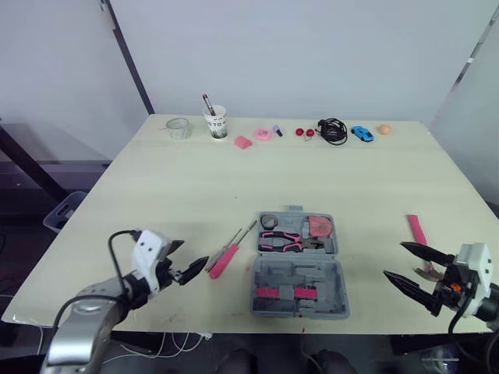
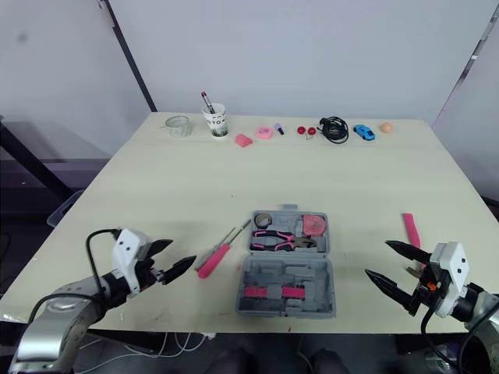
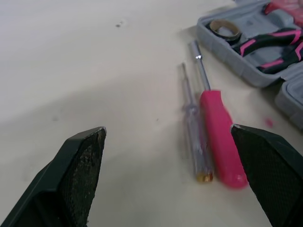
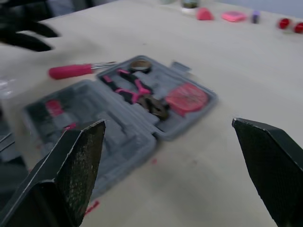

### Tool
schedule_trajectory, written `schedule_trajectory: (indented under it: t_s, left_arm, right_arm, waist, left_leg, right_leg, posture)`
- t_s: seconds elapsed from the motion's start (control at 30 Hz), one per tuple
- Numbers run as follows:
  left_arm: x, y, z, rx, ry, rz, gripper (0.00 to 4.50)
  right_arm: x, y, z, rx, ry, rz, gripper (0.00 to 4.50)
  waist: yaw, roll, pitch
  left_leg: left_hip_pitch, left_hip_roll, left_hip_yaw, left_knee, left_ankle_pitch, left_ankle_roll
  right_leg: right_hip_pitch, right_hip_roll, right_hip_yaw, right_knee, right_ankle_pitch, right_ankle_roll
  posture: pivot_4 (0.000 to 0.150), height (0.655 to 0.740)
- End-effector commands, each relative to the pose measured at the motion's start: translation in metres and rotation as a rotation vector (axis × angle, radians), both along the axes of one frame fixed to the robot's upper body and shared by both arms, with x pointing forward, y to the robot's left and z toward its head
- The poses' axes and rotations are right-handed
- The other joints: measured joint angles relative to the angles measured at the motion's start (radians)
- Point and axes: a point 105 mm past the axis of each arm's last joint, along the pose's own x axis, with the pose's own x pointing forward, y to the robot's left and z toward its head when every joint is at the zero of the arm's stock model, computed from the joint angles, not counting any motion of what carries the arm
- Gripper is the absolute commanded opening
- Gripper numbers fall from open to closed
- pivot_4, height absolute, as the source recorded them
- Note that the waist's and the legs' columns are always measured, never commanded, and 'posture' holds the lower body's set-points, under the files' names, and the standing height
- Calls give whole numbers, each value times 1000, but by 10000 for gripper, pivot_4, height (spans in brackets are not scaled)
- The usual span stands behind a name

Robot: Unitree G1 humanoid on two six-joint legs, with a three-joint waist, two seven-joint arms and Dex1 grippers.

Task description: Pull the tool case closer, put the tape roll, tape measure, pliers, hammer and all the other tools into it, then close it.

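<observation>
Near the front edge of the pale table (image 1: pixel 195 179), the grey moulded-plastic tool case (image 1: pixel 299 265) lies open, already holding the tape roll (image 1: pixel 269 221), pink-and-black pliers (image 1: pixel 287 242) and rounded red tape measure (image 1: pixel 320 227). Left of it a pink-handled screwdriver (image 1: pixel 224 259) and a slim clear tester screwdriver (image 3: pixel 193 123) lie side by side, and the pink-handled hammer (image 1: pixel 417 229) lies to its right; these, and closing the case, look to be what is left. The left gripper (image 1: pixel 189 257) and right gripper (image 1: pixel 394 259) are both spread open and empty, one on either side of the case
</observation>
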Motion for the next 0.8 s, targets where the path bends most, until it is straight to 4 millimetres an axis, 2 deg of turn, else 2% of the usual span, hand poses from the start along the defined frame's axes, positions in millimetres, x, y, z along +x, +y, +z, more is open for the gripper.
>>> schedule_trajectory:
  t_s: [0.03, 0.17, 0.27, 0.43, 0.8]
  left_arm:
    - [11, -4, -1, 38, 17, -20, 44603]
    - [23, -7, -4, 79, 44, -43, 44603]
    - [26, -7, -6, 93, 60, -48, 44603]
    - [31, -11, -13, 137, 68, -61, 44603]
    - [31, -23, -27, 126, 95, -84, 44603]
  right_arm:
    - [-5, 23, 15, -15, -60, 165, 45000]
    - [-5, 41, 24, -24, -84, 283, 45000]
    - [-4, 47, 28, -20, -97, 317, 45000]
    - [4, 50, 30, -25, -121, 314, 45000]
    - [7, 50, 29, -34, -126, 299, 45000]
  waist:
    - [0, 0, 0]
    - [-2, -1, 0]
    - [-2, -1, 1]
    - [0, -2, 1]
    - [14, -3, 1]
  left_leg:
    - [0, 0, 0, 0, 0, 0]
    - [0, 0, 0, 0, 0, 0]
    - [0, 0, 0, 0, 0, 0]
    - [-1, 0, 0, 0, 0, 0]
    - [-1, 0, 0, 0, 0, 0]
  right_leg:
    - [0, 1, 0, 0, 0, 0]
    - [0, 1, 0, 0, 2, 4]
    - [0, 1, 0, 0, 2, 4]
    - [0, 1, 0, 0, 2, 4]
    - [0, 1, 0, 0, 2, 4]
  posture:
    - [1500, 7400]
    - [1500, 7400]
    - [1500, 7400]
    - [1500, 7400]
    - [1500, 7400]
